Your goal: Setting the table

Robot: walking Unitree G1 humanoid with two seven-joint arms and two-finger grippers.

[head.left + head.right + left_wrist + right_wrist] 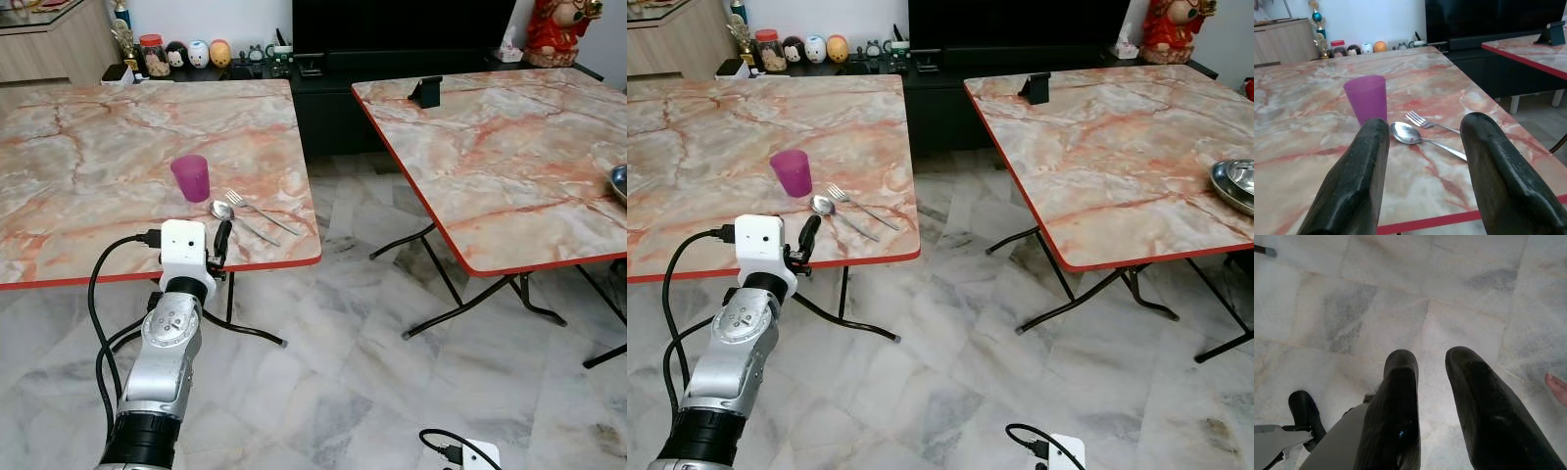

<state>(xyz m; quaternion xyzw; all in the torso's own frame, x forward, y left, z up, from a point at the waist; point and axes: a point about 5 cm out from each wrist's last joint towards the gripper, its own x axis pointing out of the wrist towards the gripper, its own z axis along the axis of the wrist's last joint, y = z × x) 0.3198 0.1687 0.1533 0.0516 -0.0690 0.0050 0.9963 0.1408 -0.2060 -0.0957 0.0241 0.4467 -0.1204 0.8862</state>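
- The left gripper [1422,142] is hovering at the near edge of the left table [88,157], close to that table's near right corner, and its two black fingers [1359,181] are standing apart with nothing between them.
- A purple cup [190,177] is standing upright on the left table, a little in from the near edge and toward the right side.
- A spoon [235,217] is lying just beside the cup, on the side toward the near right corner, with its bowl nearest the cup and its handle running toward the right edge.
- A fork [257,210] is lying just beyond the spoon, roughly parallel to it, with its tines pointing toward the cup.
- In the left wrist view, the cup, the spoon and the fork are sitting just past the fingertips, apart from them.
- The right gripper [1432,360] is hanging low over the marble floor [1400,293], and its fingers are sitting slightly apart, holding nothing.
- A person's bare toes [1557,387] are showing on the floor beside the right gripper.
- The right table [490,147] is carrying a small black stand [425,92] near its far edge and a metal plate [1236,183] at its right edge.
- A black cabinet [333,78] with small figurines [196,53] is standing behind both tables.
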